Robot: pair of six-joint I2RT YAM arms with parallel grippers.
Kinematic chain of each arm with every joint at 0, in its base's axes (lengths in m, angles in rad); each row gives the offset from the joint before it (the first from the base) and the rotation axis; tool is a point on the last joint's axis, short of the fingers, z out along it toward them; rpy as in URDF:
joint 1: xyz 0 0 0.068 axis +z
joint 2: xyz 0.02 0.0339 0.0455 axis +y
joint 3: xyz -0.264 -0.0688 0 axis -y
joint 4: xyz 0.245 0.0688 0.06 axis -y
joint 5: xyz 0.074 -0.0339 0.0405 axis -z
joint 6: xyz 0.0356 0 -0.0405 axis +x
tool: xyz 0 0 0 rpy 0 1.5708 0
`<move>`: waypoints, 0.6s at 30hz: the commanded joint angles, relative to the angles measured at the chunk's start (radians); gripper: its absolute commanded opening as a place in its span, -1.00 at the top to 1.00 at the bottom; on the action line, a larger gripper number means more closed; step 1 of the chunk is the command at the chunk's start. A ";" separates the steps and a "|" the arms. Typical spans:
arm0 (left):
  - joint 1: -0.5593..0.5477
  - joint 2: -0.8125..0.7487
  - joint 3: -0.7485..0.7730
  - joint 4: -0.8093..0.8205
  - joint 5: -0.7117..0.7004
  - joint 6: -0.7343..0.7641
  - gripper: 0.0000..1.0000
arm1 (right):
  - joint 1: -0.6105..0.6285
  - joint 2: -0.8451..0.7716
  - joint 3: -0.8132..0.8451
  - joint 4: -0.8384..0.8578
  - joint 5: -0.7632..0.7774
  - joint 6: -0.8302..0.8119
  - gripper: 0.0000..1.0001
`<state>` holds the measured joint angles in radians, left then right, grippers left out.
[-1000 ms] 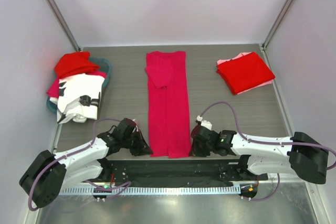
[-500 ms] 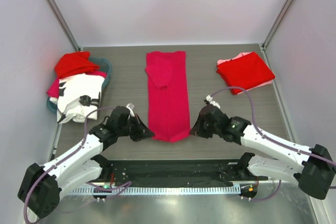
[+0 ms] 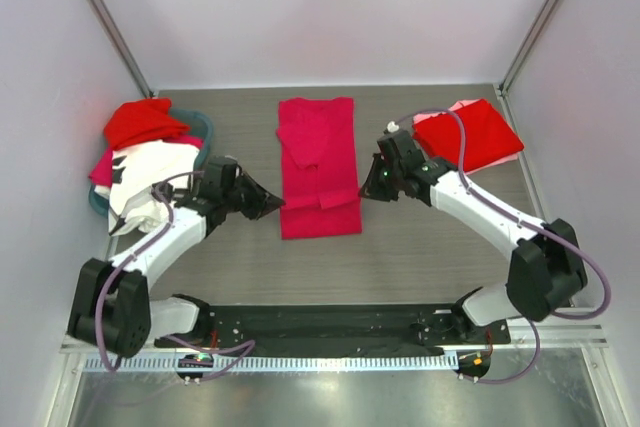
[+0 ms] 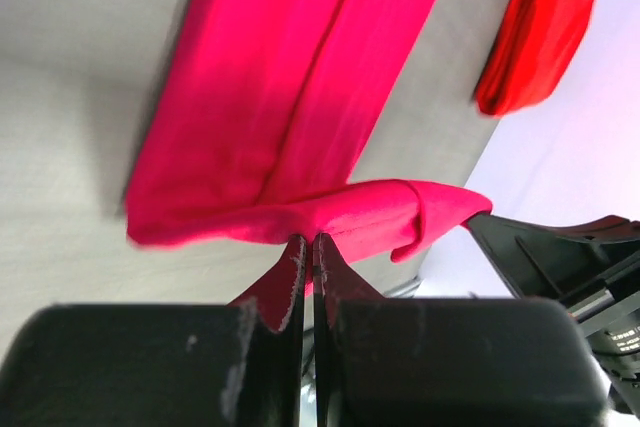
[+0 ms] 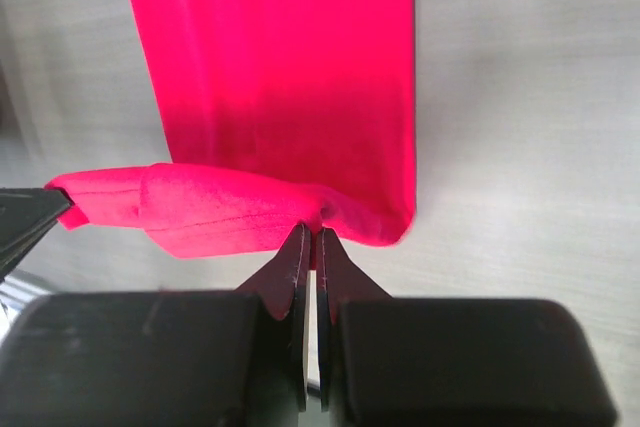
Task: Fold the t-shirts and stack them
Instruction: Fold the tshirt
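Note:
A crimson-pink t-shirt (image 3: 318, 162) lies as a long strip in the middle of the table, its near end lifted and doubled back over itself. My left gripper (image 3: 272, 203) is shut on the hem's left corner (image 4: 300, 230). My right gripper (image 3: 368, 190) is shut on the hem's right corner (image 5: 322, 219). The raised hem (image 3: 320, 197) spans between the two grippers above the strip. A folded red t-shirt (image 3: 467, 137) lies on a pale pink one (image 3: 438, 118) at the back right. Red, crimson-pink and white printed t-shirts (image 3: 150, 162) fill the basket at the left.
A teal round basket (image 3: 205, 130) stands at the far left. The cage's frame posts (image 3: 105, 22) rise at the back corners. A black rail (image 3: 330, 322) runs along the near edge of the table.
Both grippers have carried the crimson-pink t-shirt's near hem away from the near edge toward the back, folding the strip over itself. Both arms have stretched out farther.

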<state>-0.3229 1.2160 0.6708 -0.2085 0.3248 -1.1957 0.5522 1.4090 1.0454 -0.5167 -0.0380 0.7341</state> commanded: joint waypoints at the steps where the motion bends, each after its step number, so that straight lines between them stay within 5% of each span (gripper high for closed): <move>1: 0.021 0.086 0.119 0.083 -0.010 0.030 1.00 | -0.034 0.067 0.111 0.006 -0.031 -0.071 0.98; 18: 0.067 0.362 0.303 0.153 -0.024 0.010 1.00 | -0.115 0.323 0.307 0.027 -0.071 -0.119 0.98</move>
<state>-0.2714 1.5570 0.9325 -0.1047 0.3138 -1.1896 0.4503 1.7016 1.2930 -0.5133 -0.0895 0.6437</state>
